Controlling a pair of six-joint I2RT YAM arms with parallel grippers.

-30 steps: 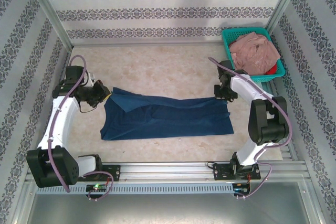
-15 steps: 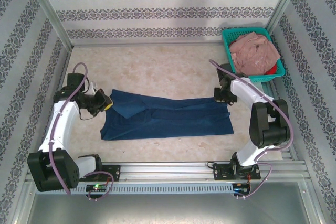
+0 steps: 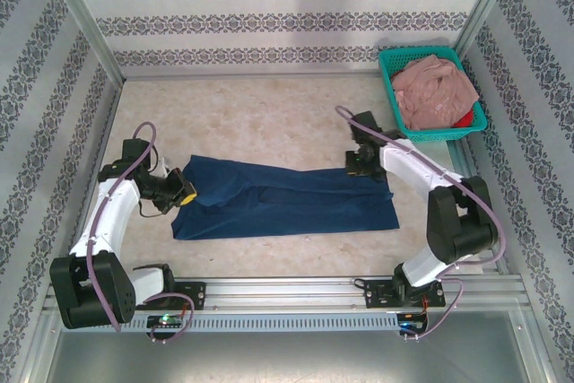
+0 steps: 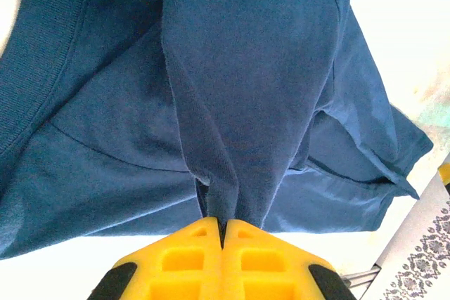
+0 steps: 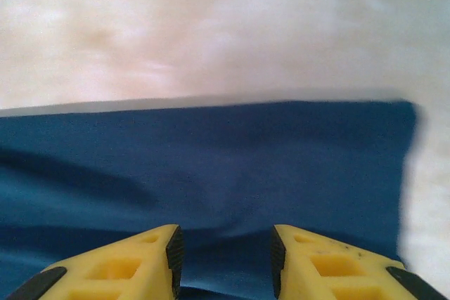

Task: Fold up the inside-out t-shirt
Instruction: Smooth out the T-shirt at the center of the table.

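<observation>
Left gripper [image 3: 182,193] clamped the t-shirt [image 3: 287,208] at its left end. Right gripper [image 3: 358,168] sat over the far-right edge, basket [image 3: 389,87] beyond it.

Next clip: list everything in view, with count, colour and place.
t-shirt: one, dark navy, lying as a long strip across the middle of the table
basket: one, teal, far right corner
garment: one, dusty pink, heaped in the basket
red item: one, red, under the pink heap; cannot tell what it is
table: one, beige marbled
walls: three, grey-patterned
left gripper: one, yellow, shut on a shirt fold, left end
right gripper: one, yellow, open over the shirt's far right edge
</observation>
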